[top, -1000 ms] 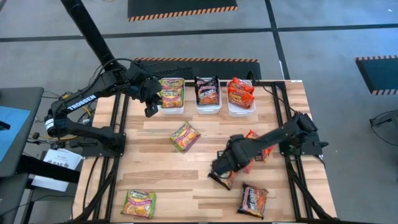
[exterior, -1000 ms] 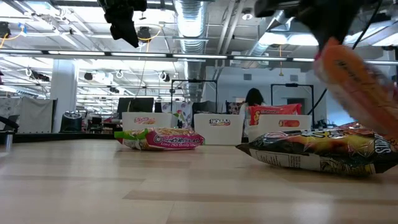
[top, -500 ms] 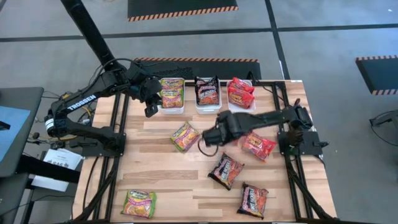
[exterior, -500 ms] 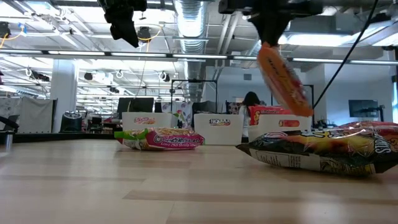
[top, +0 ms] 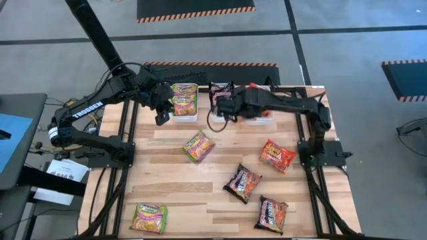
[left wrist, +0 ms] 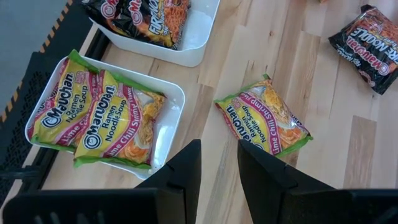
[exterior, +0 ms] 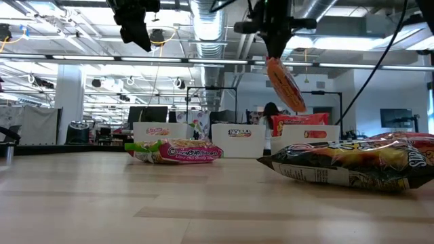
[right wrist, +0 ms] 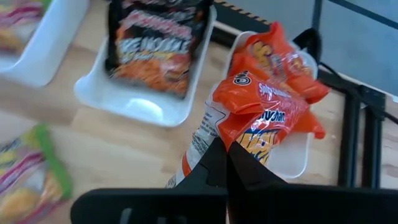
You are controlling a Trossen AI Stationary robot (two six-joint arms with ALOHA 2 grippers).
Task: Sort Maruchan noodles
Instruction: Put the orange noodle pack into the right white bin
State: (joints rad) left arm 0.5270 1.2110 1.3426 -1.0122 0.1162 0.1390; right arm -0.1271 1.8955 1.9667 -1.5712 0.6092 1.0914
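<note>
red-orange maruchan packet (right wrist: 261,121) hangs clamped in right gripper (right wrist: 225,163), now carried from mid-table up over white bins, near red bin (top: 259,115). means drop there likely next. left gripper (left wrist: 219,163) hovers beside green bin (left wrist: 171,121), fingers apart, empty, unmoved.

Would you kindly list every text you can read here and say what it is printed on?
"TROSSEN": left arm.
"Maruchan Ramen Noodle Soup Lime Chili Shrimp": green-yellow packets in bin.
"Lime Chili Shrimp": loose green-yellow packet.
"Maruchan": dark packet.
Orange packet in right gripper: only partly legible.
</note>
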